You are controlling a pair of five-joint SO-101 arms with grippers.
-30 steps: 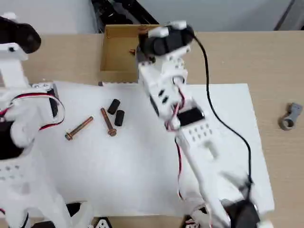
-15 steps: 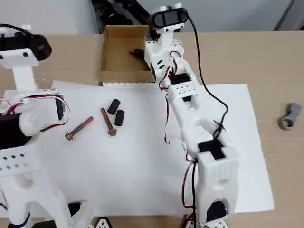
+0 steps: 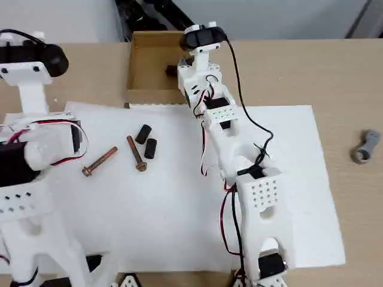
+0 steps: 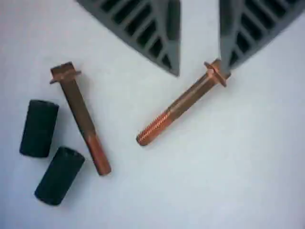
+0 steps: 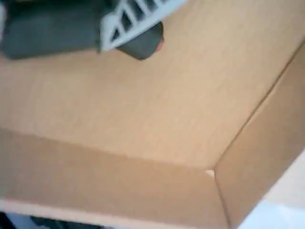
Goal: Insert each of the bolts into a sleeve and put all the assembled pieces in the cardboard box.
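Inside the cardboard box [image 5: 143, 186], my right gripper [image 5: 112, 36] hangs low, seemingly clamped on a sleeved bolt [image 5: 140, 44]; my left gripper [image 4: 200, 57] gapes above the head of a loose bolt [image 4: 178, 107].

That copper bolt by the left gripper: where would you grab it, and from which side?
I'd take the bolt at mid-shank, straight down from above, the left gripper closing across its length. It lies flat on the white sheet, apart from the other bolt, with both long sides free.

Right arm [image 3: 209, 101] over cardboard box [image 3: 140, 81], two bolts [image 3: 100, 161] and two sleeves [image 3: 150, 148] on white sheet [image 3: 179, 227]
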